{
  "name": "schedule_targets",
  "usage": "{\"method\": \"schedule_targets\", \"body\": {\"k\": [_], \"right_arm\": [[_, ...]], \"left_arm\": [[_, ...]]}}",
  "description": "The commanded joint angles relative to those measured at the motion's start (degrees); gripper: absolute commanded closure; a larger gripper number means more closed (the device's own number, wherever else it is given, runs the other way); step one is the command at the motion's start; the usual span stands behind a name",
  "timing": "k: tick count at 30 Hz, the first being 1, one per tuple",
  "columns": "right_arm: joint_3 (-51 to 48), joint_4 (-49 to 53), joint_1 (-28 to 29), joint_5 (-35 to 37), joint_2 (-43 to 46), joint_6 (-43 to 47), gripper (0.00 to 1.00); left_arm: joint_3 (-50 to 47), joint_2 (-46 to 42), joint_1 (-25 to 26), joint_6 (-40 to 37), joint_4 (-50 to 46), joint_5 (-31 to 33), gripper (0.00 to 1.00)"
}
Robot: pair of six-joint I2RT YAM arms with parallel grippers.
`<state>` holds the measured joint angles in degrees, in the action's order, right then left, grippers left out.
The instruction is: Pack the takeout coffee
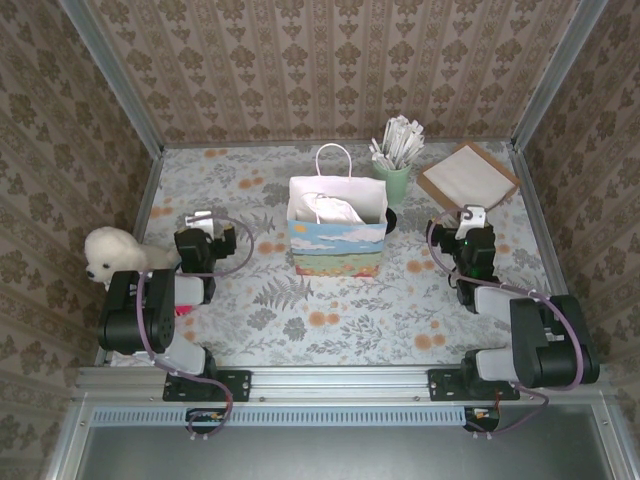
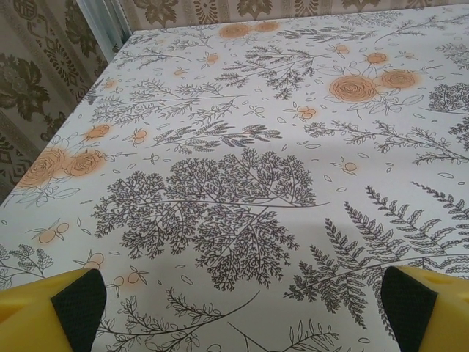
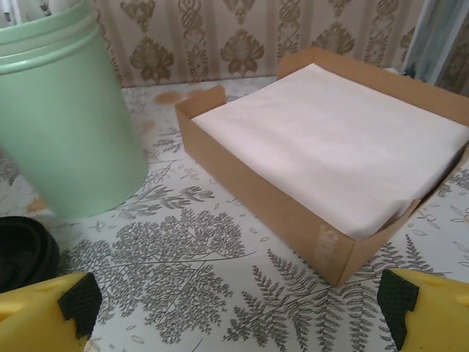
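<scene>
The takeout coffee shows as a round black lid (image 1: 390,219) just behind the right side of the paper bag (image 1: 337,248). The same lid (image 3: 20,253) sits at the left edge of the right wrist view, and the cup body below it is hidden. My right gripper (image 1: 472,214) is to the right of the bag and open (image 3: 238,308), with bare tablecloth between its yellow fingers (image 3: 44,312). My left gripper (image 1: 199,218) is to the left of the bag. It is also open (image 2: 238,308) over the patterned cloth and holds nothing.
A pale-green holder (image 1: 392,181) of white sticks stands behind the bag, close to the lid. A cardboard tray of white napkins (image 1: 467,176) lies at the back right. A white plush toy (image 1: 112,254) sits by the left arm. Walls close the table on three sides.
</scene>
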<state>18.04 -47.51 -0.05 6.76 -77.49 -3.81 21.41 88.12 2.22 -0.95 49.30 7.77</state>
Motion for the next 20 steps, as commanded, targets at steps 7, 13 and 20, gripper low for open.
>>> {"method": "schedule_targets", "body": {"k": [7,13,20], "right_arm": [[5.2,-2.8,1.3,-2.5,-10.8,2.2,0.0],[5.4,-1.4,1.1,-2.4,-10.2,1.9,0.0],[5.3,-1.5,1.1,-2.5,-10.2,1.9,0.0]], "left_arm": [[1.0,-0.1,0.1,-0.8,1.3,0.9,0.0],[1.1,0.0,0.1,-0.7,1.1,0.6,0.0],[1.1,-0.1,-0.1,-0.9,1.0,-0.3,0.0]]}}
